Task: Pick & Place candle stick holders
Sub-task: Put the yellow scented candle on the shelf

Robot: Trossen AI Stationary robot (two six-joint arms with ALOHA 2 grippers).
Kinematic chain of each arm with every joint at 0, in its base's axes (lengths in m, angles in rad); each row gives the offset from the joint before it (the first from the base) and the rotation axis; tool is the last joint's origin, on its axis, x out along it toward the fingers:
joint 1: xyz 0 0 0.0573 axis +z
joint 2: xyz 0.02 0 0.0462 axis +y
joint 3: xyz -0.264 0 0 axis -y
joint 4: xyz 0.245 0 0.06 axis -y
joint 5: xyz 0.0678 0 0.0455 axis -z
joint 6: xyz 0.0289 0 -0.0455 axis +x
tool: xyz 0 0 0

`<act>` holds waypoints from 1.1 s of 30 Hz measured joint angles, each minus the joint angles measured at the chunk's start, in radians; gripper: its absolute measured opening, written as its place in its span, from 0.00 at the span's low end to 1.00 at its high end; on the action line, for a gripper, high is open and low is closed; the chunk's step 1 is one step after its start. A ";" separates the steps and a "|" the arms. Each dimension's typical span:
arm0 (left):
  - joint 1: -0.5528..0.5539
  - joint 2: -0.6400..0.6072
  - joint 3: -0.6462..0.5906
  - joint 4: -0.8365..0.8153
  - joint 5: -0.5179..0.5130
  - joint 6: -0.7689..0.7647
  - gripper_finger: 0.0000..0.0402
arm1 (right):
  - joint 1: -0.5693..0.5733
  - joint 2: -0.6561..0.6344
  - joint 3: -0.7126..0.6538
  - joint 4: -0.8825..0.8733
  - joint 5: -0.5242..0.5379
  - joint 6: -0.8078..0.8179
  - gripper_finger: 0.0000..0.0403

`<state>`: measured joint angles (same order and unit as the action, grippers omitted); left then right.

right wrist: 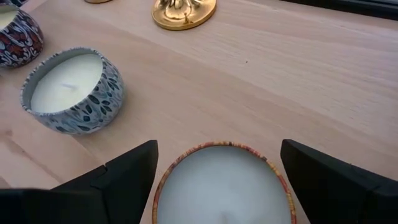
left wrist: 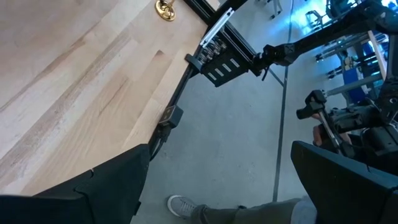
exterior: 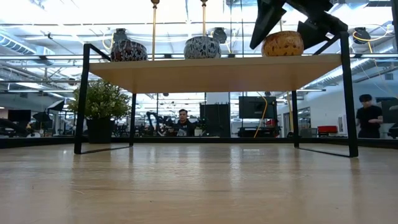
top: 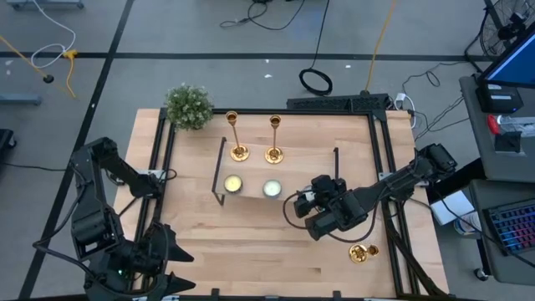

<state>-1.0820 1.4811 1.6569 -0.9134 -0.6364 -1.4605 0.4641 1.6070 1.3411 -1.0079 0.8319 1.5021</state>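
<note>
right wrist view: right claw gapes wide astride a candle tin; no legible writing.

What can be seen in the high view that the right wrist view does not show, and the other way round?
Only the high view shows a third candlestick standing near the table's right edge, the plant and the left gripper.

Only the right wrist view shows the patterned sides of the candle tin.

Both show the shelf top and a gold candlestick base standing on it.
</note>
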 joint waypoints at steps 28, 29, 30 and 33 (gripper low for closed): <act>-0.002 0.000 0.000 0.000 -0.001 0.002 0.99 | -0.104 -0.161 0.002 0.089 0.165 -0.200 0.83; -0.002 0.000 0.000 0.000 -0.001 0.002 0.99 | -0.110 -0.184 0.002 0.125 0.162 -0.245 0.83; -0.002 0.000 0.000 -0.001 -0.001 0.004 0.99 | -0.113 -0.205 0.002 0.171 0.155 -0.295 0.83; -0.001 0.000 0.000 -0.001 -0.001 0.012 0.99 | -0.123 -0.264 0.002 0.340 0.068 -0.487 0.80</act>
<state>-1.0832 1.4811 1.6569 -0.9140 -0.6373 -1.4489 0.3412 1.3434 1.3434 -0.6675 0.8997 1.0151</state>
